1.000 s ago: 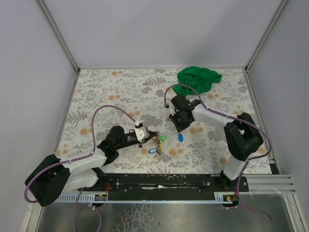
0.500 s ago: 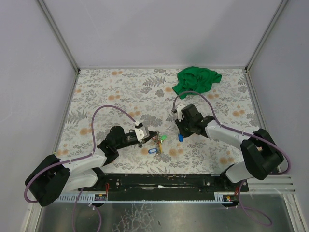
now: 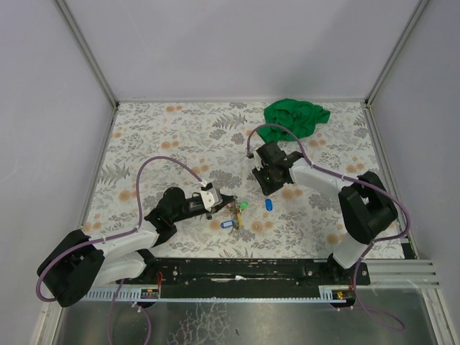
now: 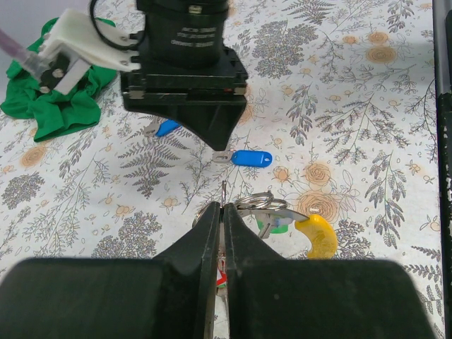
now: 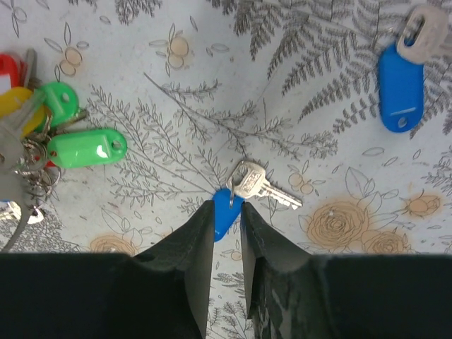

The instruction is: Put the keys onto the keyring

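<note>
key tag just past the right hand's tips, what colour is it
The key tag is blue; the right wrist view shows it best.

Robotics lab cell: bare grey walls (image 3: 237, 43), aluminium frame posts (image 3: 87, 54), floral-covered bench (image 3: 158, 136), black mounting rail (image 3: 244, 269).

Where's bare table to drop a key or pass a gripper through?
Free: back-left table, from the left wall to the green cloth. Crowded: centre, where left gripper, keyring, key cluster, loose blue key and right gripper bunch together.
</note>
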Robot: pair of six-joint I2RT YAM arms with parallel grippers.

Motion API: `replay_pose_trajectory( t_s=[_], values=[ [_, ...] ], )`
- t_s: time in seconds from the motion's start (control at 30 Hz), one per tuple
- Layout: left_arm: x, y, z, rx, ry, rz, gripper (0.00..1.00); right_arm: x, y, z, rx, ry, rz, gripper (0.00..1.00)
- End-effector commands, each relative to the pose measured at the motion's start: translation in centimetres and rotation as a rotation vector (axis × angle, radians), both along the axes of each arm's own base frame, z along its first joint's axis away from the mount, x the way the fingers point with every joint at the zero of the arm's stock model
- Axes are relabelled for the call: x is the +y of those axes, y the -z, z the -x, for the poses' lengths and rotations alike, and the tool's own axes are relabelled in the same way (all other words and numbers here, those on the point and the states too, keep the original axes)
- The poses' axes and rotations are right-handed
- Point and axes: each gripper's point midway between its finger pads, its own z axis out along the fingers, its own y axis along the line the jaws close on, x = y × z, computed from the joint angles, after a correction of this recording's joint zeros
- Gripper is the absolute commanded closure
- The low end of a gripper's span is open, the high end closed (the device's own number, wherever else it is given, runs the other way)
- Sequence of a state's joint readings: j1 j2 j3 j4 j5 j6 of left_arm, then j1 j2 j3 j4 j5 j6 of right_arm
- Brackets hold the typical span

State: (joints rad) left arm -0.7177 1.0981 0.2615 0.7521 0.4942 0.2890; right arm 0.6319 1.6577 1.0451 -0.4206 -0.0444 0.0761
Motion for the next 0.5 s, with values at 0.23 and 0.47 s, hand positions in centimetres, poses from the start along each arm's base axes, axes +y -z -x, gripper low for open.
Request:
replay_pose_trajectory(
  t_s=[0.23, 0.47],
  values=[
    [-0.4, -3.0, -0.2, -0.078, 0.009, 0.071, 1.0, -0.5, 0.3, 1.1, 0.237, -0.078, 0.181, 0.71],
    [-0.4, -3.0, -0.2, -0.079, 0.008, 0.07, 1.0, -0.5, 0.7, 1.0, 0.303, -0.114, 0.227, 0.72]
  ],
)
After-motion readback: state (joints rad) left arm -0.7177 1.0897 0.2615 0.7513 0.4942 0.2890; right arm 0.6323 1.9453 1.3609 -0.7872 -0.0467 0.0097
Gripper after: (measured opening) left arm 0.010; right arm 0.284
